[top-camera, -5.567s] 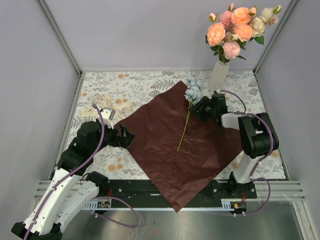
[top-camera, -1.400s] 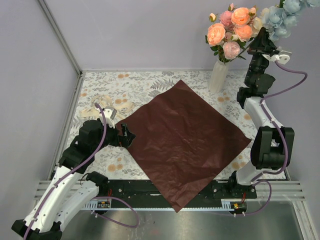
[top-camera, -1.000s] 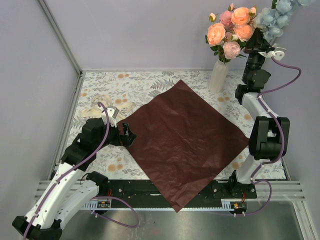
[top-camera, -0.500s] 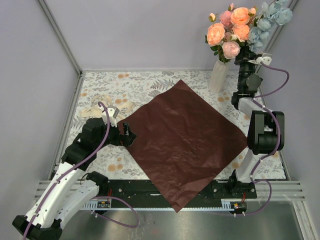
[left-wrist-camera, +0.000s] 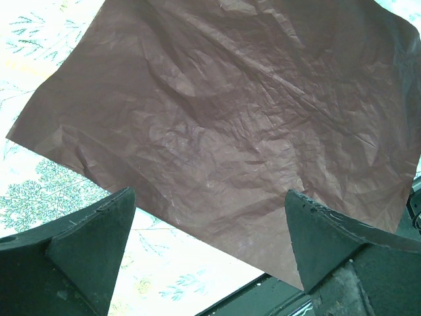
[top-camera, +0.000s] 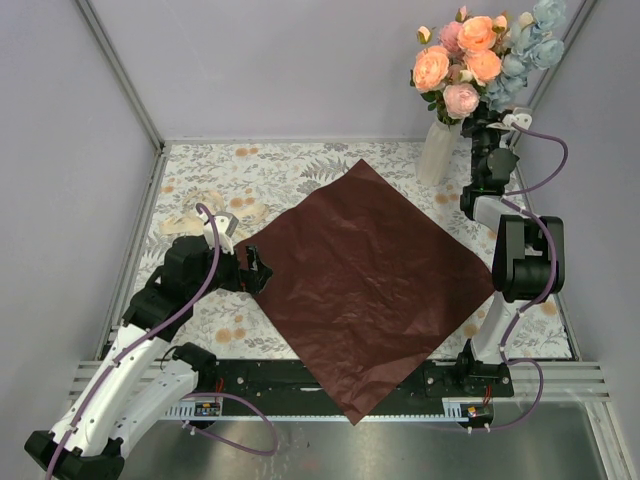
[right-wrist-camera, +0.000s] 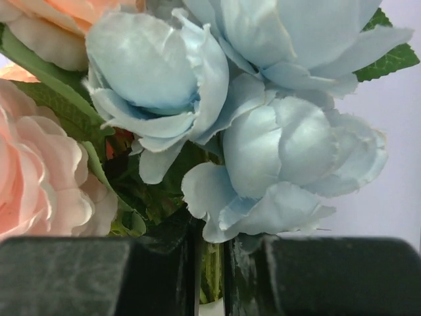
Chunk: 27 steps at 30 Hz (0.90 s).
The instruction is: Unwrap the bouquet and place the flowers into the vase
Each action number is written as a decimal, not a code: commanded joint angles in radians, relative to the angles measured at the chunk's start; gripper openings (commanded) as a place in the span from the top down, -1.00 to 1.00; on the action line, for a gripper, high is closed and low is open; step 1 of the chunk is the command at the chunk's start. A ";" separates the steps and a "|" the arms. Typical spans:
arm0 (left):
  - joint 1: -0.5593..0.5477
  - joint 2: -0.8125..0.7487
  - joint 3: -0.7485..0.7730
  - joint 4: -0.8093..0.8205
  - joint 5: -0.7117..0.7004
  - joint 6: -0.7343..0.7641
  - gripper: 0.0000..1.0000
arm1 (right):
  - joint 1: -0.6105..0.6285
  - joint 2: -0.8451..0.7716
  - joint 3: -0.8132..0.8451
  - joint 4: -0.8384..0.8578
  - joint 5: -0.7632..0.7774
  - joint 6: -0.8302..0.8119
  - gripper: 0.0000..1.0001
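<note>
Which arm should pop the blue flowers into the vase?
Right. The right gripper is shut on the stem of the blue flowers, high up beside the vase. The left gripper is open and empty, held above the paper's left edge, far from the vase.

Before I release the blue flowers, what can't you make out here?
Mouth of vase: top view, under leaves.
Stem end of blue flowers: top view, behind right end effector; right wrist view, below frame edge.
Far corners of paper: left wrist view, cut off by edges.
</note>
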<state>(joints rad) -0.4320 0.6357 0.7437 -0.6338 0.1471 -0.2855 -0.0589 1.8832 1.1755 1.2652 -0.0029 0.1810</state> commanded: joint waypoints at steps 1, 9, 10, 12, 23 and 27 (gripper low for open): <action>-0.004 -0.010 0.006 0.048 0.003 0.005 -0.98 | -0.002 0.036 -0.020 -0.131 -0.023 -0.011 1.00; -0.004 -0.013 0.010 0.048 0.005 0.006 -0.98 | 0.010 0.070 -0.037 -0.181 -0.023 0.043 1.00; -0.004 -0.013 0.009 0.048 0.006 0.006 -0.98 | 0.011 0.074 -0.037 -0.191 -0.020 0.043 1.00; -0.004 -0.013 0.011 0.048 0.009 0.005 -0.98 | 0.014 0.071 -0.036 -0.213 -0.011 0.052 1.00; -0.004 -0.027 0.009 0.048 0.009 0.005 -0.98 | 0.018 0.004 -0.024 -0.320 -0.005 0.071 0.62; -0.004 -0.033 0.011 0.048 0.011 0.005 -0.98 | 0.018 -0.065 -0.001 -0.412 -0.046 0.071 0.25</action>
<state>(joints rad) -0.4320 0.6201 0.7437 -0.6338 0.1471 -0.2855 -0.0475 1.9007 1.1618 1.0157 -0.0143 0.2523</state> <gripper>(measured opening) 0.988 0.299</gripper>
